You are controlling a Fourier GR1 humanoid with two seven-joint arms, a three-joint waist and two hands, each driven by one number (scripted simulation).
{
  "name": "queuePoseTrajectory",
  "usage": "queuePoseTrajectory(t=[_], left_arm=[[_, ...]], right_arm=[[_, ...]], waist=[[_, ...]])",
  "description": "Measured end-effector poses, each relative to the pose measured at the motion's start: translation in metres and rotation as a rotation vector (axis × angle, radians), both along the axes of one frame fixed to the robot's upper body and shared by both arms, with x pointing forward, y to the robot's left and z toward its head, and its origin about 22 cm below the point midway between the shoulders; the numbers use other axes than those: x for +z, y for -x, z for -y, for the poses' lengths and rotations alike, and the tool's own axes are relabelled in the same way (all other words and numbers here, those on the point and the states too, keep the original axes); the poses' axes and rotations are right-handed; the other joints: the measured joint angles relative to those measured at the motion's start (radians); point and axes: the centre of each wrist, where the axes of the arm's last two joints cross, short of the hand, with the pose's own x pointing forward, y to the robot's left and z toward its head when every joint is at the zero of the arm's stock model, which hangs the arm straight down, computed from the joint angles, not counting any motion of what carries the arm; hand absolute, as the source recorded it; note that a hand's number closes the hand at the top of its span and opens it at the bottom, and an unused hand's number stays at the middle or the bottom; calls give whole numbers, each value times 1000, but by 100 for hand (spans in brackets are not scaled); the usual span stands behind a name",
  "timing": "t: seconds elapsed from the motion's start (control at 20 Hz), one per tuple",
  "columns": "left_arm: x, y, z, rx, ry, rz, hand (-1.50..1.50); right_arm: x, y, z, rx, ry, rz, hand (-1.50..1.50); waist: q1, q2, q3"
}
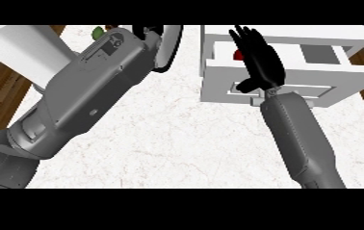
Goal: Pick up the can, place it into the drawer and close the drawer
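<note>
Peeking out past my right hand (262, 60): a small red patch (239, 55), most likely the can, sitting inside the open drawer (284, 82); most of it is hidden behind my palm.
Can position: upper part of the drawer's cavity, near its left wall; I can't tell if it stands upright or lies down.
Right hand: over the drawer, fingers straight and pointing away from me, thumb out to the left; it is spread flat and grips nothing.
Drawer: white box, pulled out toward me, front panel near my right wrist; a grey square (319, 54) shows inside at the right.
Left hand (148, 31): mostly hidden behind my own left forearm (85, 89), only a black bit at the top edge; I can't tell how its fingers are set.
Beside left hand: a white curved object (169, 48), and a green scrap (97, 31) at the top edge.
Surface: white marbled counter (177, 137), bare between my two forearms.
Room: brown wood floor (14, 87) at the left, white block (32, 48) at the upper left.
</note>
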Motion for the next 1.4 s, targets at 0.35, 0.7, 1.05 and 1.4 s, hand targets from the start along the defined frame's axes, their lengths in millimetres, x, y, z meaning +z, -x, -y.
queuePoseTrajectory(t=[0.35, 0.7, 1.05, 1.4], left_arm=[[8, 8, -18, -1, 0, 10, -150], [14, 11, -35, -1, 8, 9, -150], [18, 17, -45, -8, -5, 24, -150], [21, 23, -51, -19, -8, 29, -150]], right_arm=[[-7, -24, 6, -49, 42, 71, -150], [-5, -42, 9, -85, 39, 129, -150], [2, -55, 10, -130, 36, 167, -150], [20, -66, 17, -160, 54, 163, -150]], waist=[[15, -3, -7], [22, 8, -4], [36, 22, 5], [51, 38, 12]])
